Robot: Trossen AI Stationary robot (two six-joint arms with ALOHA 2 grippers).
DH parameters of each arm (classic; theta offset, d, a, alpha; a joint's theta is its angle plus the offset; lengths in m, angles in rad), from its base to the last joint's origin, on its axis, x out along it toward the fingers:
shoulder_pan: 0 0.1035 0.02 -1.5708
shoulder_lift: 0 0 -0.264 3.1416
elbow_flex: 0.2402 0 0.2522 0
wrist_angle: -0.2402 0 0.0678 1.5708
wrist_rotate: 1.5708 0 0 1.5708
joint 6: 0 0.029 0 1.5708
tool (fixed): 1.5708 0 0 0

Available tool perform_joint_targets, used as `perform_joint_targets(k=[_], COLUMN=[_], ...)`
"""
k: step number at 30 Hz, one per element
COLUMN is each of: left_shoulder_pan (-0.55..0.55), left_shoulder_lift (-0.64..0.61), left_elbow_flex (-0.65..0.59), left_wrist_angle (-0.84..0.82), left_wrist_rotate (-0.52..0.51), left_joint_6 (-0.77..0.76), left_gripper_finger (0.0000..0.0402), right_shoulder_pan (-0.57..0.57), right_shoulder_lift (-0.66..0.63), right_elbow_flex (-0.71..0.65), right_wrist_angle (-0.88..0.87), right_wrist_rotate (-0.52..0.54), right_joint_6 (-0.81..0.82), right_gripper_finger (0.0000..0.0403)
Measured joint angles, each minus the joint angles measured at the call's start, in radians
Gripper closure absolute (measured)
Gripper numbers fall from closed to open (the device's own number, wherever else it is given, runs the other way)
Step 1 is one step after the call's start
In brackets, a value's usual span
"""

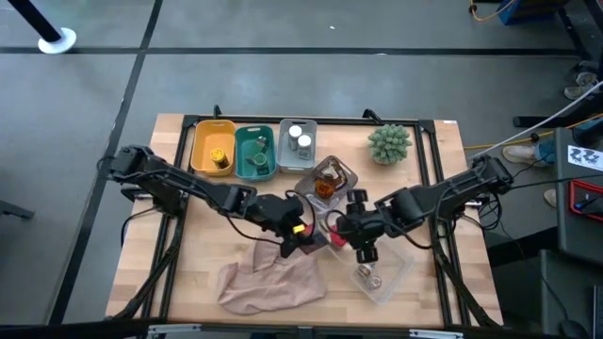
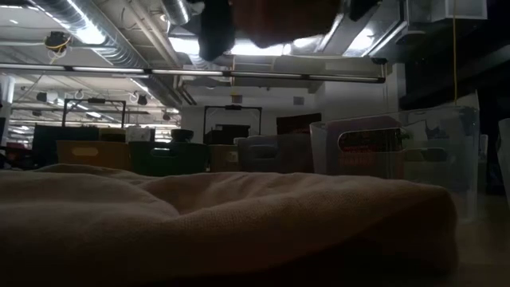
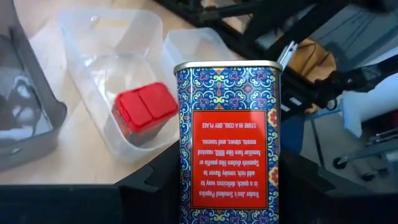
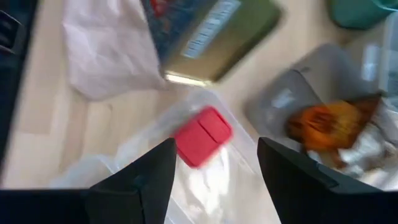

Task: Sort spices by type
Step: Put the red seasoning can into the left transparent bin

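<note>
At bench centre, your left tool [image 1: 303,232] grips a patterned spice tin [image 3: 227,140].

You hold the tin raised beside the clear tray [image 3: 93,74], the likely drop point, because a red-lidded spice container [image 3: 144,113] already lies inside it. Your right tool [image 4: 214,171] hovers over the same tray with its fingers parted and nothing between them, probably positioned to assist or to pick next. Sorted spices occupy the yellow bin [image 1: 212,148], the teal bin [image 1: 253,153] and the grey bin [image 1: 297,143] at the far edge. Orange-brown sachets [image 1: 327,180] fill a smoky grey tray near centre. The beige cloth [image 1: 268,282] lies at the near edge.
</note>
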Motion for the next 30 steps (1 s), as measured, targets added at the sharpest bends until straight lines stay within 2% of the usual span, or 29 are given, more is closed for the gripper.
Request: perform_joint_targets(k=[7,10,16,19,23,26,30], left_shoulder_pan=[0.05,0.075,0.113,0.122,0.131,0.138,0.168], left_shoulder_lift=[0.074,0.108,0.177,0.212,0.244,0.251,0.251], left_elbow_flex=[-0.003,-0.002,-0.002,-0.002,-0.003,-0.003,-0.003], left_wrist_angle=[0.183,0.27,0.306,0.306,0.311,0.349,0.437], left_wrist_rotate=[0.008,0.042,0.071,0.084,0.159,0.213,0.294], left_joint_6=[0.092,0.098,0.069,0.007,-0.131,-0.221,-0.328], left_gripper_finger=[0.0224,0.0224,0.0224,0.0224,0.0224,0.0224,0.0224], right_shoulder_pan=[0.042,0.055,0.073,0.079,0.08,0.09,0.132], right_shoulder_lift=[-0.038,-0.037,-0.037,-0.037,-0.021,-0.005,0.001], right_elbow_flex=[0.003,0.003,0.002,0.002,0.003,0.002,0.002], right_wrist_angle=[-0.072,-0.073,-0.073,-0.068,-0.069,-0.068,-0.068], right_wrist_rotate=[0.126,0.194,0.29,0.291,0.233,0.197,0.21], right_joint_6=[0.009,0.007,-0.058,-0.083,-0.104,-0.099,-0.117], right_gripper_finger=[0.0175,0.0175,0.0175,0.0175,0.0175,0.0175,0.0175])
